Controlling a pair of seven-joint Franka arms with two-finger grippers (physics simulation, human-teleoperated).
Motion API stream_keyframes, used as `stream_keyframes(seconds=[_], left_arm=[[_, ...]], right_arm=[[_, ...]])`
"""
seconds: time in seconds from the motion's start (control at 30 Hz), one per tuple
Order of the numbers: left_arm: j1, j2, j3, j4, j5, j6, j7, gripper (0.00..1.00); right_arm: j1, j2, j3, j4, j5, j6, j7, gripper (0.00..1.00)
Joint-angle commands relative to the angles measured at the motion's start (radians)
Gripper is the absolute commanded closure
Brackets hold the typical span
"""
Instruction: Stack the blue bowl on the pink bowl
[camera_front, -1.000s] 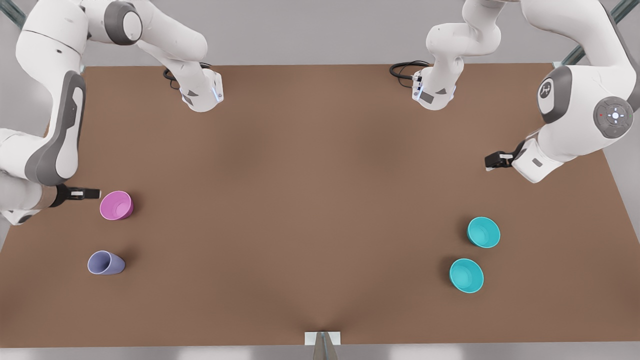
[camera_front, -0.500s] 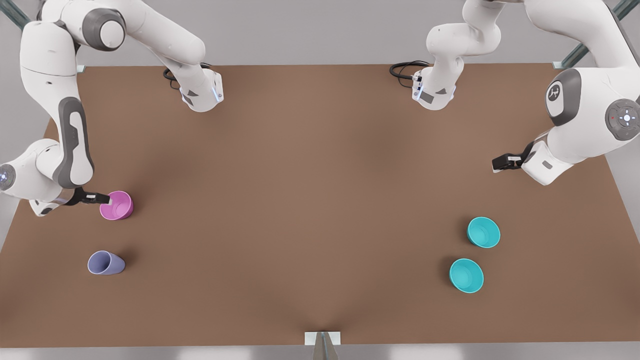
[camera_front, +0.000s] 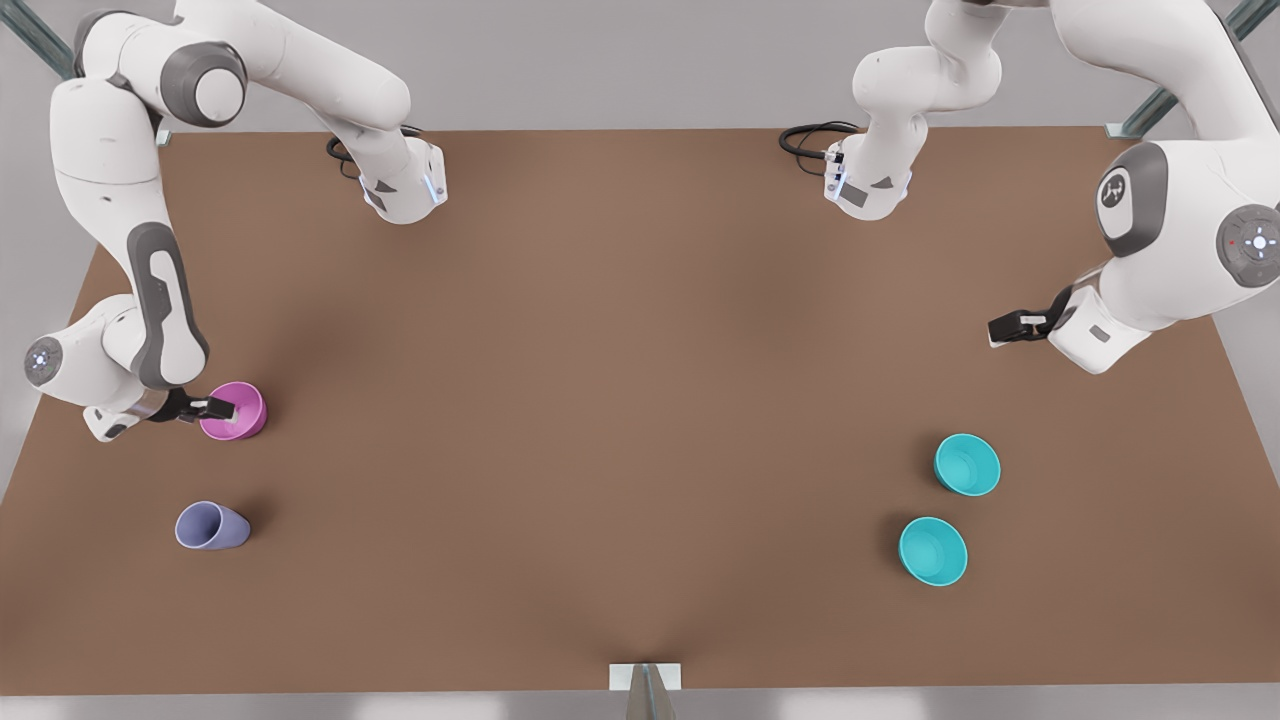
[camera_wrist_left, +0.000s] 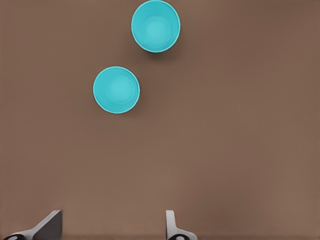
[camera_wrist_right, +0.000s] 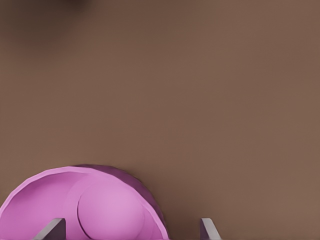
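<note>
The pink bowl (camera_front: 246, 414) stands upright near the front view's left edge. My right gripper (camera_front: 224, 408) is open and low over its rim. In the right wrist view one finger (camera_wrist_right: 51, 229) is over the pink bowl (camera_wrist_right: 107, 200) and the other finger (camera_wrist_right: 209, 229) is outside it. The blue bowl (camera_front: 967, 465), the darker teal one, sits at the front view's right. My left gripper (camera_front: 1002, 328) hangs open above the table, well behind it. In the left wrist view the blue bowl (camera_wrist_left: 116, 90) lies far from the left gripper (camera_wrist_left: 110, 231).
A brighter turquoise bowl (camera_front: 932, 551) (camera_wrist_left: 155, 26) sits close beside the blue bowl, nearer the front edge. A lavender cup (camera_front: 211, 526) stands in front of the pink bowl. The brown table (camera_front: 620, 400) stretches wide between the two groups.
My right gripper has moved in from the front view's left and come down over the pink bowl's rim. The left gripper has drifted slightly toward the front view's right. No bowl has moved.
</note>
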Motion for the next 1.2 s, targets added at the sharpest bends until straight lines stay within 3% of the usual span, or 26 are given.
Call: stream_keyframes(seconds=[0.0, 0.03, 0.1, 0.23, 0.37, 0.5, 0.57, 0.67, 0.77, 0.97, 1.17], left_arm=[[-0.001, -0.001, 0.000, 0.000, 0.000, -0.002, 0.000, 0.00], [-0.001, -0.001, 0.000, 0.000, 0.000, -0.002, 0.000, 0.00], [-0.001, 0.000, 0.000, 0.000, 0.000, -0.002, 0.000, 0.00], [-0.002, -0.001, -0.002, 0.000, -0.001, -0.010, -0.002, 0.00], [-0.002, 0.005, -0.002, 0.000, -0.003, -0.010, -0.002, 0.00], [-0.037, 0.011, -0.013, 0.002, -0.001, -0.010, -0.005, 0.00], [-0.033, 0.011, -0.013, 0.002, -0.001, -0.016, -0.003, 0.00], [-0.031, 0.011, -0.013, 0.002, -0.001, -0.016, -0.003, 0.00], [-0.031, 0.011, -0.013, 0.002, -0.001, -0.016, -0.002, 0.00], [0.022, 0.063, -0.009, 0.002, 0.000, 0.004, 0.009, 0.00], [0.124, 0.267, -0.008, 0.014, 0.003, 0.202, 0.200, 0.00]], right_arm=[[-0.003, 0.000, 0.000, 0.001, 0.008, 0.015, -0.088, 0.05], [-0.003, 0.002, -0.001, 0.002, 0.008, 0.015, -0.092, 0.27], [-0.003, 0.003, -0.001, 0.007, 0.010, 0.013, -0.111, 0.55], [-0.003, 0.009, 0.000, 0.027, 0.008, 0.005, -0.138, 0.79], [-0.003, -0.012, 0.041, 0.077, 0.034, -0.096, -0.164, 0.79], [0.010, -0.063, 0.072, 0.076, 0.224, -0.235, -0.298, 0.79], [0.115, -0.095, 0.083, 0.063, 0.233, -0.268, -0.134, 0.79], [0.410, -0.144, 0.081, 0.089, 0.230, -0.321, 0.367, 0.79], [0.700, -0.017, 0.083, 0.323, 0.230, -0.320, 0.975, 0.79], [0.931, 0.324, 0.081, 0.732, 0.226, -0.205, 1.487, 0.79], [1.042, 0.443, 0.075, 0.806, 0.217, -0.094, 1.623, 0.79]])
